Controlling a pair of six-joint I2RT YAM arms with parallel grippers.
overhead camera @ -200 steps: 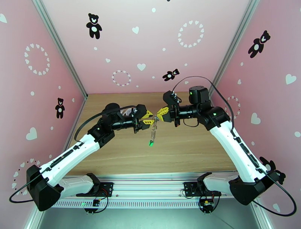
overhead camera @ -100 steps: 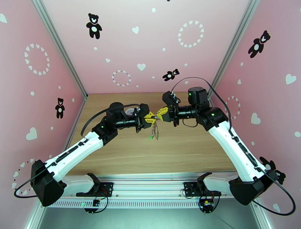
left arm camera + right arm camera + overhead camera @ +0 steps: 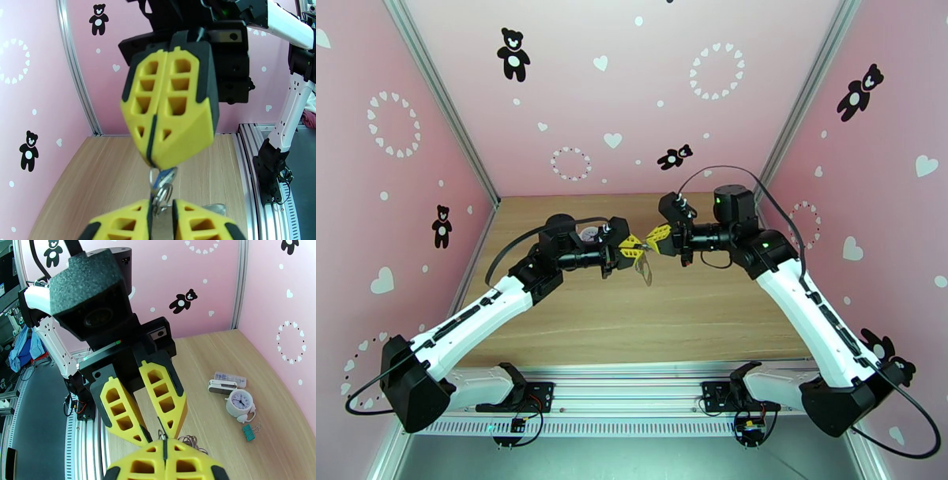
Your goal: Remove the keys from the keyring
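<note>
Both grippers meet above the middle of the table. My left gripper (image 3: pixel 634 252) (image 3: pixel 161 205) is shut on the small metal rings of the keyring (image 3: pixel 160 196), which sit in the narrow gap between its yellow fingers. Directly opposite, my right gripper (image 3: pixel 654 238) (image 3: pixel 155 162) is shut, and the blue key (image 3: pixel 162 178) sticks out just below its tips. The keyring's grey strap and chain (image 3: pixel 645 271) dangle under the two grippers. In the right wrist view the strap (image 3: pixel 192 442) shows behind my shut right gripper (image 3: pixel 165 447) and the left gripper (image 3: pixel 158 434).
A round white clock (image 3: pixel 239 402), a small clear box (image 3: pixel 225 382) and a teal binder clip (image 3: pixel 249 432) lie on the wooden table (image 3: pixel 695 316) behind the left arm. Pink walls close in three sides.
My left gripper has moved right, up to the right gripper, and narrowed on the rings. The dangling chain with the green key has swung up and hangs shorter.
</note>
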